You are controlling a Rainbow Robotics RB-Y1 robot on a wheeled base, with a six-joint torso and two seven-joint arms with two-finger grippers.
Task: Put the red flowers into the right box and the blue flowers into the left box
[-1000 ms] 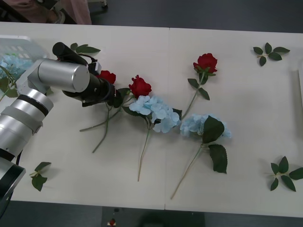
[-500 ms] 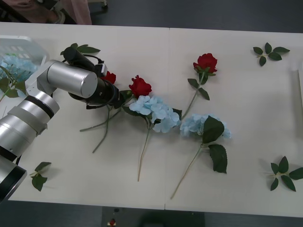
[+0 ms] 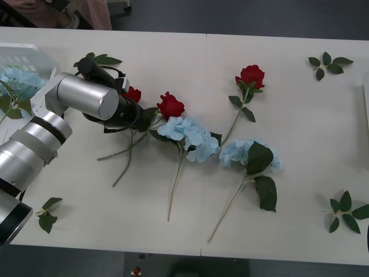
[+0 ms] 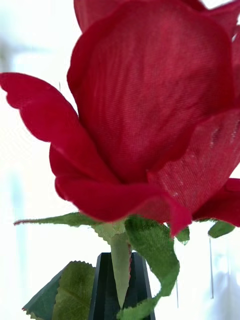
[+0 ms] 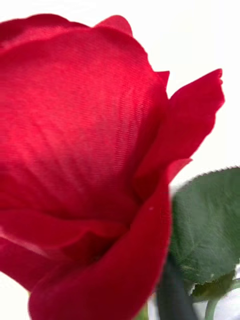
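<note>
Left gripper (image 3: 138,115), frame left, on rose (image 3: 132,94); finger state can't tell. Right gripper (image 4: 120,280) pinching rose stem (image 4: 120,265). You risk snagging neighbouring rose (image 3: 170,106); stems cross.

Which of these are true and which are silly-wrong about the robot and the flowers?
1. Three red flowers lie on the table. True.
2. The left box has no blue in it. False: pale blue blooms already lie inside it.
3. The left gripper is over by the leaf sprigs at the table's right end. False: it is down among the leftmost red flowers.
4. The right gripper is pinching a rose by its stem. True.
5. All the blue flowers are put away. False: two are out on the table.
</note>
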